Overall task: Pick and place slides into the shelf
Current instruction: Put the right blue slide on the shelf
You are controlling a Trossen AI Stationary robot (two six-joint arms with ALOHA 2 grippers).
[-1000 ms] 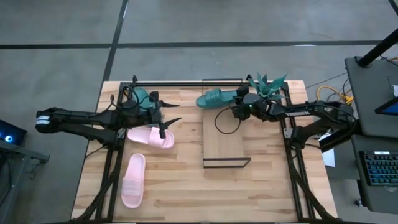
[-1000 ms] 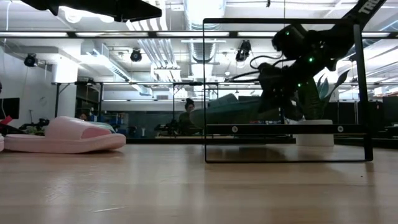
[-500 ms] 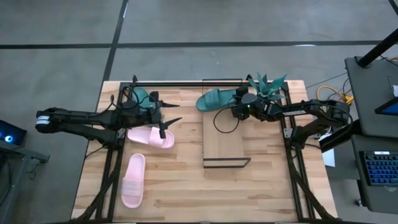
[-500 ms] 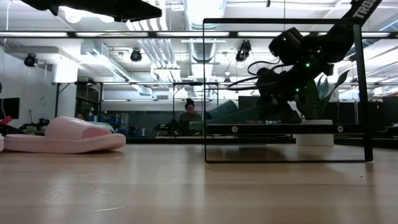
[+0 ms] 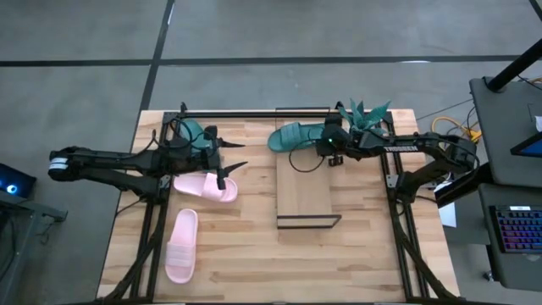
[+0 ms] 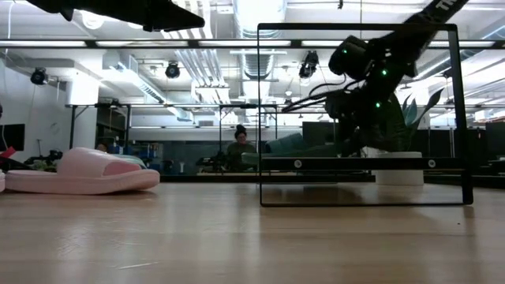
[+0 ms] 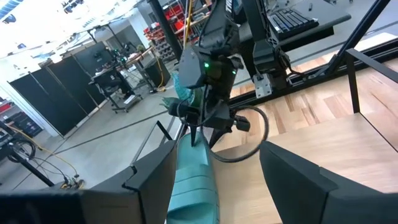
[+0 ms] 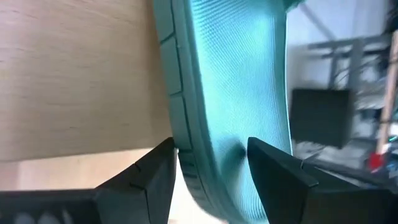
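A teal slide is between the right gripper's open fingers at the far end of the shelf, just past the plank's far edge. In the right wrist view, both fingers are open around the slide's heel edge, one on each side of the sole. In the low view the gripper is seen above the shelf's middle rail, with the slide reaching out from it just above the rail.

The left gripper is parked over the table's far-left area, with fingers spread apart and nothing between them. In the left wrist view, its wide-open fingers are seen either side of the same teal slide, which lies well beyond them; they are not touching it. A second teal slide is seen partly hidden under the left arm in the high view.

One pink slide lies flat just beside the left gripper. The other pink slide lies nearer the front-left edge, well apart from the shelf.
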